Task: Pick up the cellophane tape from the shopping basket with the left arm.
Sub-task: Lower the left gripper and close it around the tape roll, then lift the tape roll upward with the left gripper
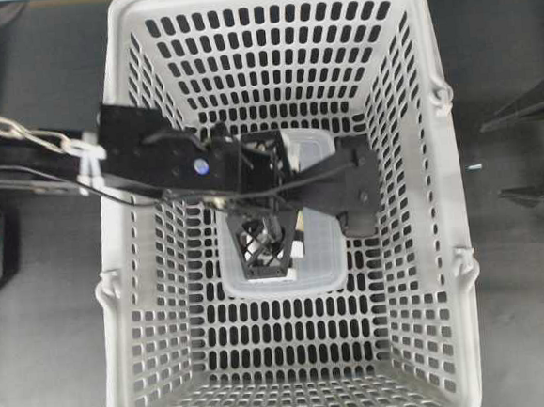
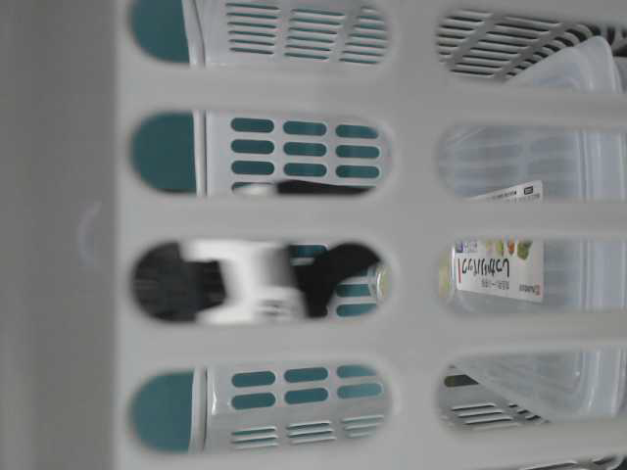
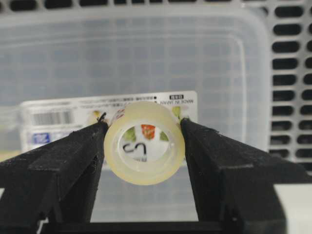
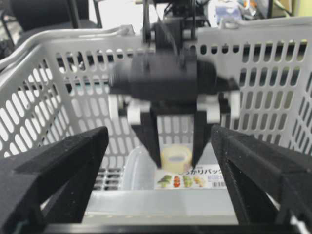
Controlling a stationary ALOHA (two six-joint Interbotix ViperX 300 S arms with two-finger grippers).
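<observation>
The cellophane tape (image 3: 145,176), a small yellowish translucent roll, sits between the two black fingers of my left gripper (image 3: 144,126), which is shut on its sides. In the right wrist view the left gripper (image 4: 175,146) hangs down inside the shopping basket (image 4: 44,102) and holds the tape (image 4: 176,157) close over a clear box. I cannot tell whether the tape touches the box. From overhead the left arm (image 1: 145,147) reaches in from the left, its gripper (image 1: 264,246) over the basket's middle. My right gripper (image 4: 160,139) is open and empty, facing the basket.
A large clear rectangular box (image 1: 323,256) with a printed label (image 3: 53,117) lies on the basket floor under the gripper. It also shows in the table-level view (image 2: 529,196). The slotted basket walls (image 1: 406,108) rise all round. Black stands (image 1: 528,108) are outside at the right.
</observation>
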